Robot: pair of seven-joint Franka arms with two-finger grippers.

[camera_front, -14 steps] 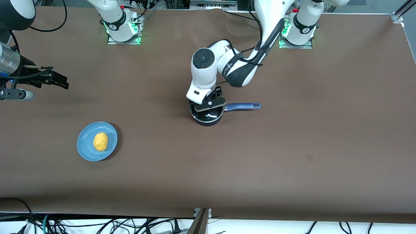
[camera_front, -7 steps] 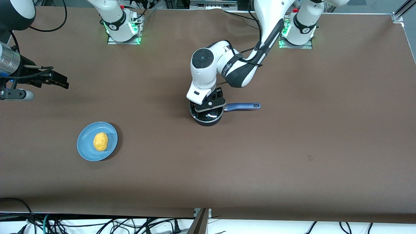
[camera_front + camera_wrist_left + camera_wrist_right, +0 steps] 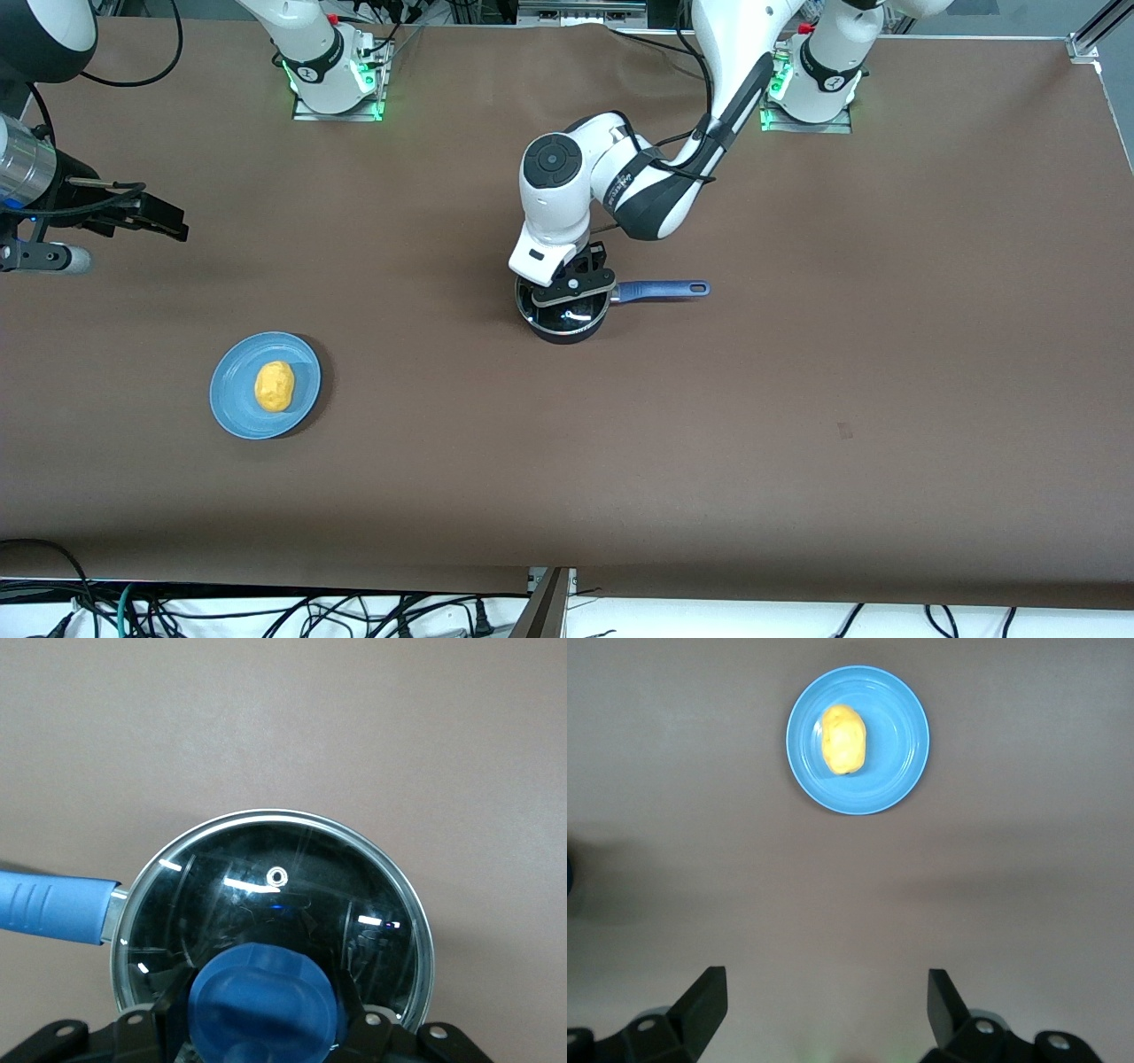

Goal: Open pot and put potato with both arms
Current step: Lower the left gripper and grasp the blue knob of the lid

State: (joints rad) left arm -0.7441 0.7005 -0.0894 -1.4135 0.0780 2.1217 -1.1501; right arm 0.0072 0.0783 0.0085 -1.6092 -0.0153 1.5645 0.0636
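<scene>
Front view: left gripper sits down on the glass lid of the pot at table centre, blue pot handle pointing to 3 o'clock toward the left arm's end; potato lies on the blue plate at about 8 o'clock from the pot, and right gripper waits in the air at 11 o'clock from the plate. Left wrist view: fingers flank the blue lid knob closely on both sides, but grip contact cannot be told; lid is seated on the pot. Right wrist view: fingers spread wide, holding nothing, over bare table with plate and potato at 12 o'clock.
</scene>
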